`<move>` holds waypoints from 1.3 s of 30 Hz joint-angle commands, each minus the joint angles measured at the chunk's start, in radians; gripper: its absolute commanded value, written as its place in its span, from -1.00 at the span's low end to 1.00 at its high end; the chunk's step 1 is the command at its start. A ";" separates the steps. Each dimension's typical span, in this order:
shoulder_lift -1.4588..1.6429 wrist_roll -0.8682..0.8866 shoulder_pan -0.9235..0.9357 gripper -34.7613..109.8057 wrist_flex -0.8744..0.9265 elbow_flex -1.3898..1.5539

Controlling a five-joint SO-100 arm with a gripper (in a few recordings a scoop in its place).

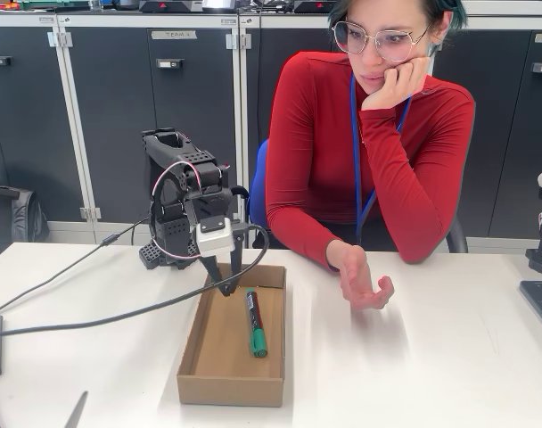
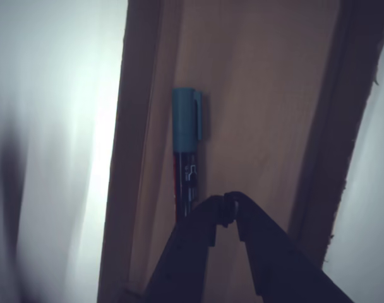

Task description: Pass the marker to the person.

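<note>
Step in hand looks like the reach, pre-grasp: hand (image 1: 226, 287) down inside the cardboard box (image 1: 192, 361), fingers together, empty. Marker (image 1: 255, 323) lies flat just right of it in fixed view, apart. Next: open, shift over barrel, clamp, lift twd person (image 1: 369, 160).

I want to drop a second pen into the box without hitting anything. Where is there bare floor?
Free: the cardboard box floor left of the marker and the near end below it. Crowded: the far end, where the gripper reaches in beside the marker's tail, and the right wall, where the marker lies.
</note>
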 commanded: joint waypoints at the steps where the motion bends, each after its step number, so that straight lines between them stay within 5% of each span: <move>1: -0.009 0.017 -0.067 -0.59 -0.044 -0.084; 14: -0.118 0.087 -0.149 -0.59 -0.057 -0.092; 25: -0.138 0.095 -0.140 -0.29 -0.094 -0.095; 39: -0.221 0.110 -0.074 -0.29 -0.112 -0.101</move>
